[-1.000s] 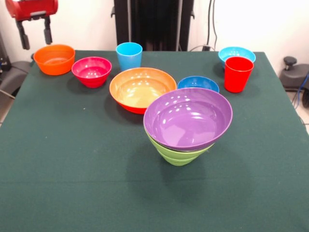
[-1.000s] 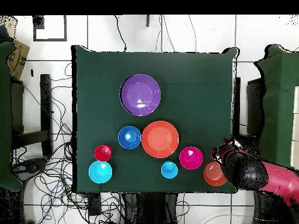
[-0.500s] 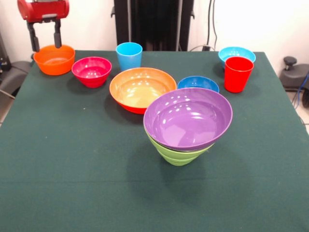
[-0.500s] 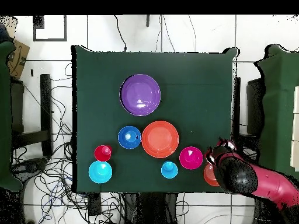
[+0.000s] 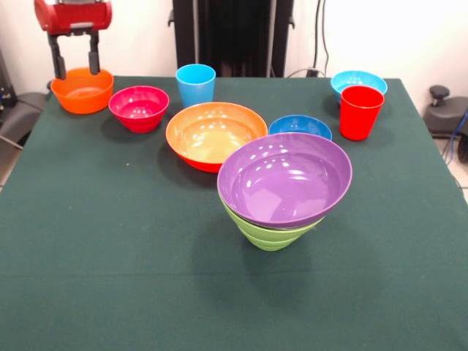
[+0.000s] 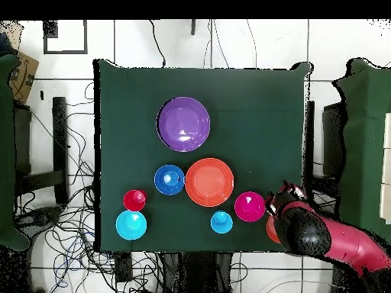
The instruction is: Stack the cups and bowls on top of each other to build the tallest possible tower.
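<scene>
At the upper left of the front view the hand (image 5: 74,64) hangs above the small orange bowl (image 5: 82,90), its two black fingers (image 5: 55,63) spread apart and empty, their tips at about the level of the bowl's far rim; whether they touch it cannot be told. In the overhead view the red and black arm (image 6: 328,240) reaches in from the lower right and covers most of that bowl, leaving only an orange sliver at the arm's left edge.

The green worktop (image 5: 110,241) carries the rest. Just right of the small orange bowl sits the magenta-red bowl (image 5: 139,107), and right of that stands the light blue cup (image 5: 195,83), upright. The large orange bowl (image 5: 216,134) sits near the frame's centre, with the dark blue bowl (image 5: 300,126) just beside it on the right. At the upper right the red cup (image 5: 360,111) stands upright in front of the light blue bowl (image 5: 357,80).

The tower (image 5: 281,190) stands right of centre, nearer the bottom of the front view than everything else: the large purple bowl (image 5: 285,178) rests tilted in a lime green bowl (image 5: 269,235), its rim higher on the right. In the overhead view the purple bowl hides what lies under it.
</scene>
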### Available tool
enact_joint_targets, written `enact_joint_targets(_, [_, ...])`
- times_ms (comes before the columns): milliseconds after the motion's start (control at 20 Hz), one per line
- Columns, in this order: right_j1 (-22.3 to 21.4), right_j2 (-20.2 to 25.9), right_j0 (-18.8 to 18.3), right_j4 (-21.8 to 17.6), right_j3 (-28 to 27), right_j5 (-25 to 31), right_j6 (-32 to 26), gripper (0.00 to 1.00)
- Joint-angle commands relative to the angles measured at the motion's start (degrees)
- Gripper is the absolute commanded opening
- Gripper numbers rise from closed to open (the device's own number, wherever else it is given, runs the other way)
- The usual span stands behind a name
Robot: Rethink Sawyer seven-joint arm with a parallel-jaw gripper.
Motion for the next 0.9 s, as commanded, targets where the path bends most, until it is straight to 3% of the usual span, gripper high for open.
enact_joint_targets(50, [4.17,-2.77,5.43,-0.12,2.19,-4.61,14.03,1.00])
enact_joint_targets(900, [9.77,-5.86,8.61,-2.28,-1.71,-9.95,16.19,1.00])
